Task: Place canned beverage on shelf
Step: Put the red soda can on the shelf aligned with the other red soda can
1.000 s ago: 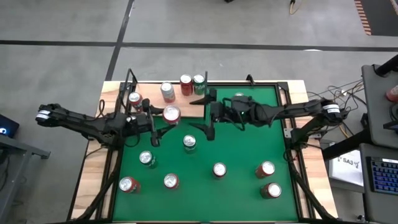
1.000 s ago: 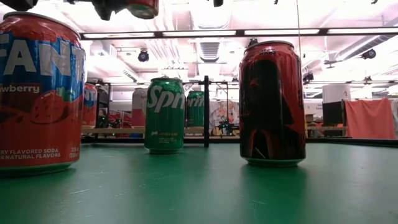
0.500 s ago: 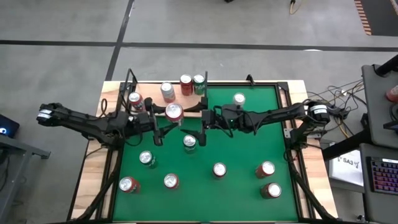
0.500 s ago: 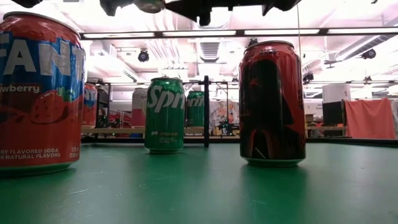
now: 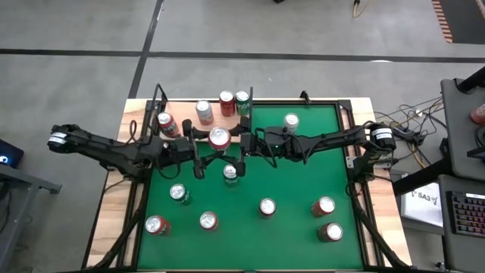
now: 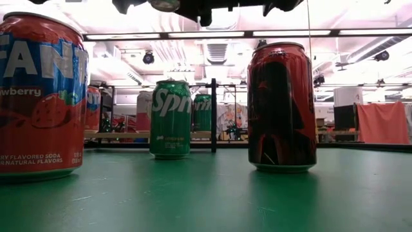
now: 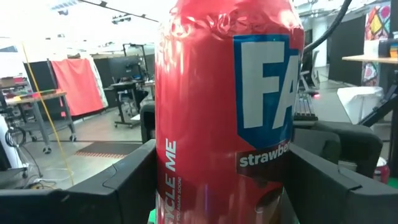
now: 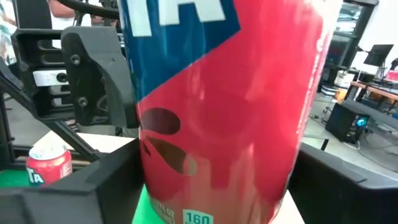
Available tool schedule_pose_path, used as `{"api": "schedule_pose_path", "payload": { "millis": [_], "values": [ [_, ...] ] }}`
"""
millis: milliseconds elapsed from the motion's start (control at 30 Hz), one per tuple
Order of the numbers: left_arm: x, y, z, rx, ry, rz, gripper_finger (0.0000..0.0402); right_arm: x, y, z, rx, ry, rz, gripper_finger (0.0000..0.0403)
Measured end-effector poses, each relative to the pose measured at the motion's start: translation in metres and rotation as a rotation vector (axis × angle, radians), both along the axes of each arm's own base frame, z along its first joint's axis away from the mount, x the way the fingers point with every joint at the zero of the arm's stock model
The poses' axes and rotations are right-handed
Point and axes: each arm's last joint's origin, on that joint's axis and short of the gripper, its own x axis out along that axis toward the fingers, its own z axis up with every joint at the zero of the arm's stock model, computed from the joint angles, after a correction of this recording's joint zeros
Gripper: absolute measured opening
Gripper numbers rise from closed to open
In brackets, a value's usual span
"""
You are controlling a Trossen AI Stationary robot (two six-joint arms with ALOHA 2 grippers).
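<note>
In the upper middle of the high view, both arms meet at one red Fanta can [image 5: 219, 137] above the green table [image 5: 303, 220]. The left pincer [image 5: 203, 149] pinches this can. The right pincer [image 5: 241, 144] stands spread around it. The shelf [image 5: 182, 115] lies just beside, toward upper left, carrying other cans.

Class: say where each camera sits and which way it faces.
High: overhead, facing straight down; both arms over the table.
Low: table-top height, facing level across the felt; arms at top edge.
Left wrist: facing forward; left gripper holds strawberry Fanta can.
Right wrist: facing forward; right gripper flanks it.
Shared: both wrist views show that can.
</note>
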Motion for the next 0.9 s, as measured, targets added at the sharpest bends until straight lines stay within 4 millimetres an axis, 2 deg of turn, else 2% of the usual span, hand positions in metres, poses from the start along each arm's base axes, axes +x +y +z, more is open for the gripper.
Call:
{"api": "schedule_pose_path", "payload": {
  "millis": [67,267,467,667,900],
  "values": [
    [0.001,0.0,-0.001,0.0,0.004,0.002,0.0282,0.0,0.0,0.0,0.006,0.002,-0.001,0.0294],
    [-0.001,0.0,0.001,-0.002,-0.004,0.007,0.0321,0.0,0.0,0.0,0.021,-0.001,-0.024,0.0294],
    [-0.003,0.001,0.009,0.002,0.023,0.015,0.0325,-0.004,-0.002,0.003,0.002,0.02,-0.085,0.0294],
    [-0.005,0.002,0.029,0.029,0.142,0.026,0.0325,-0.013,-0.004,0.009,-0.021,0.089,-0.168,0.0294],
    [-0.013,0.004,0.054,0.088,0.323,0.091,0.0326,-0.019,-0.002,-0.002,-0.102,0.258,-0.41,0.0294]
  ]
}}
